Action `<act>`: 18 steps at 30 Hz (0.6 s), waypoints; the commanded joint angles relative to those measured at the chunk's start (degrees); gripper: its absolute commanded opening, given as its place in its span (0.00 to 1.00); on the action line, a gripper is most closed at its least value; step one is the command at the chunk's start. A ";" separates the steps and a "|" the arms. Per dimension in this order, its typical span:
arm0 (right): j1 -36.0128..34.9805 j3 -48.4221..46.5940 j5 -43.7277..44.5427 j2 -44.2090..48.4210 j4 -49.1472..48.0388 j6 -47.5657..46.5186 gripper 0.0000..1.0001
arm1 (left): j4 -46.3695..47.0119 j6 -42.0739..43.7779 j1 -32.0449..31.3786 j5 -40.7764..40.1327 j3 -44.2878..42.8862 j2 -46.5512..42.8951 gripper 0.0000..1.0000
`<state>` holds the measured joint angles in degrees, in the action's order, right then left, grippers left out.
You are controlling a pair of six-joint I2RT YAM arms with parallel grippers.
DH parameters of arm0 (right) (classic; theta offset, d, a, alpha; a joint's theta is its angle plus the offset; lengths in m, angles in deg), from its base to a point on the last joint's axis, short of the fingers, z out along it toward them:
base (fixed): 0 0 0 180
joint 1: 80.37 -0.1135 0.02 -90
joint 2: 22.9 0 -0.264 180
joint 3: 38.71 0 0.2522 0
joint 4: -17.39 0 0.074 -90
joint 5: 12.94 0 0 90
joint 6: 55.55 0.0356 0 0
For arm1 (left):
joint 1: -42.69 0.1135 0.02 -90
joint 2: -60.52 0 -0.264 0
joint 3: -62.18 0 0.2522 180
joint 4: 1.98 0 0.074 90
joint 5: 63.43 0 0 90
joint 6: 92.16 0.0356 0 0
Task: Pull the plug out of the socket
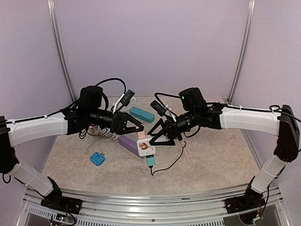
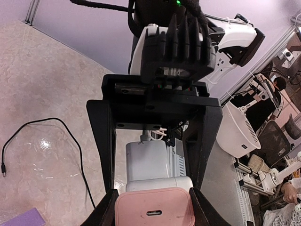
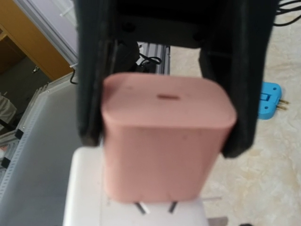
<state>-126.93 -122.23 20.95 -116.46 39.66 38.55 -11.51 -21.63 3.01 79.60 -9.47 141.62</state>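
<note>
A pink plug (image 1: 141, 136) sits in a white socket (image 1: 146, 149) at the table's middle. Its two metal prongs show partly bared above the socket (image 3: 84, 188) in the right wrist view. My left gripper (image 1: 140, 129) is shut on the plug (image 2: 155, 209) from its port end, and its fingers (image 3: 89, 99) press both sides of the plug (image 3: 164, 141). My right gripper (image 1: 151, 140) faces it from the other side. Its fingers (image 2: 106, 150) stand open astride the socket (image 2: 146, 160), with gaps on both sides.
A purple block (image 1: 128, 142) lies just left of the socket. A teal connector (image 1: 150, 161) with a black cable hangs below the socket. A blue plug (image 1: 97, 158) lies front left and a teal block (image 1: 141, 114) behind. Loose thin wires (image 1: 186, 151) lie to the right.
</note>
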 commanded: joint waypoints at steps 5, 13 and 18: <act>-1.35 -0.15 -2.83 -2.00 -3.04 1.22 0.73 | 3.67 0.04 -0.66 -0.21 -2.67 -0.30 0.00; -1.44 1.03 -4.29 -1.49 -6.84 2.71 0.29 | 2.93 0.13 -0.65 -0.89 -2.65 0.20 0.00; -1.44 2.43 -3.42 -0.22 -8.34 3.84 0.04 | 2.71 -0.31 -0.66 -1.72 -1.82 -0.13 0.05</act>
<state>-127.76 -121.18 18.37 -117.72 34.46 40.98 -11.62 -21.63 2.75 78.77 -9.47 141.68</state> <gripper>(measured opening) 0.612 0.447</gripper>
